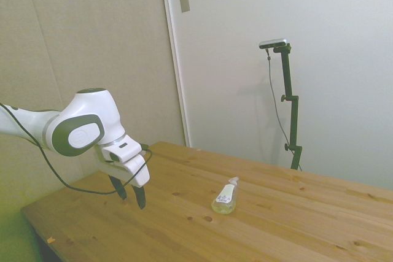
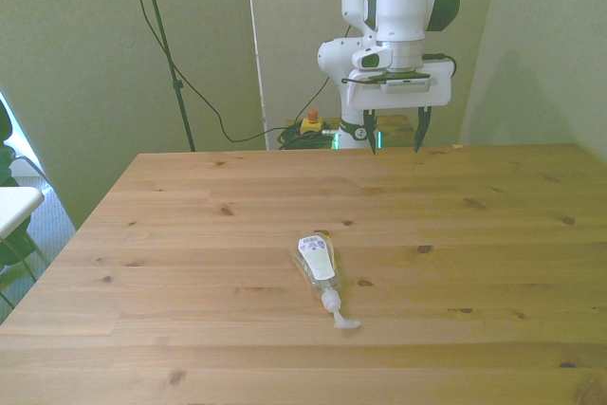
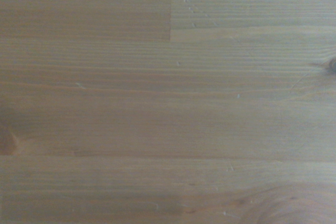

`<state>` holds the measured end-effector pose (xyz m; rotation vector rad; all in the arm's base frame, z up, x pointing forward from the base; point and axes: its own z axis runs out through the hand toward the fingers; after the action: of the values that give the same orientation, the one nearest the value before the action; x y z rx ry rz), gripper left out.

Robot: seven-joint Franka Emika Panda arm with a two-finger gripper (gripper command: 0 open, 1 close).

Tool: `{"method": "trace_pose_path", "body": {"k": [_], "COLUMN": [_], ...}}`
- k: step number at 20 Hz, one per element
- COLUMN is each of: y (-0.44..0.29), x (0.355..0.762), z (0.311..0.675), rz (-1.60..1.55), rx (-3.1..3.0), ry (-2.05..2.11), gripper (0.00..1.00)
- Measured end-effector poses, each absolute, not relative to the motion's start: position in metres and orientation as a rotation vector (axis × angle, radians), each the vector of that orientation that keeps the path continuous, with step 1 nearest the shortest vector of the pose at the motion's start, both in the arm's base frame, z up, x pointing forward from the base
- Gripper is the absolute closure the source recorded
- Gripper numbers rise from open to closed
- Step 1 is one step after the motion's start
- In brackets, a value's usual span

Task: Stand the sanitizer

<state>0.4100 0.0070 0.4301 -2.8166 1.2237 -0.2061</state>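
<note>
The sanitizer (image 1: 225, 196) (image 2: 318, 265) lies on its side near the middle of the wooden table (image 1: 295, 225) (image 2: 190, 234), a small clear bottle of yellowish liquid with a white label. In the front view its white pump top points toward the near edge. My gripper (image 1: 131, 196) (image 2: 395, 134) hangs open above the table's far edge in the front view, well apart from the bottle, with nothing between its fingers. The wrist view shows only bare wood grain (image 3: 168, 98).
A small orange speck (image 1: 51, 239) lies near the table's corner in the side view. Beyond the table's far edge, cables and a red-topped button (image 2: 310, 121) sit by my base. A white object (image 2: 14, 206) shows at the front view's left edge.
</note>
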Motion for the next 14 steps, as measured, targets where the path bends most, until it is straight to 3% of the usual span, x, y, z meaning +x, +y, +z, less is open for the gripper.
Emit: {"method": "trace_pose_path", "body": {"k": [6, 14], "y": [0.020, 0.016], "x": [0.435, 0.542], "z": [0.435, 0.441], "rz": [-0.229, -0.421], "rx": [-2.808, -2.802], "ry": [1.226, 1.245], "gripper": [0.00, 0.00]}}
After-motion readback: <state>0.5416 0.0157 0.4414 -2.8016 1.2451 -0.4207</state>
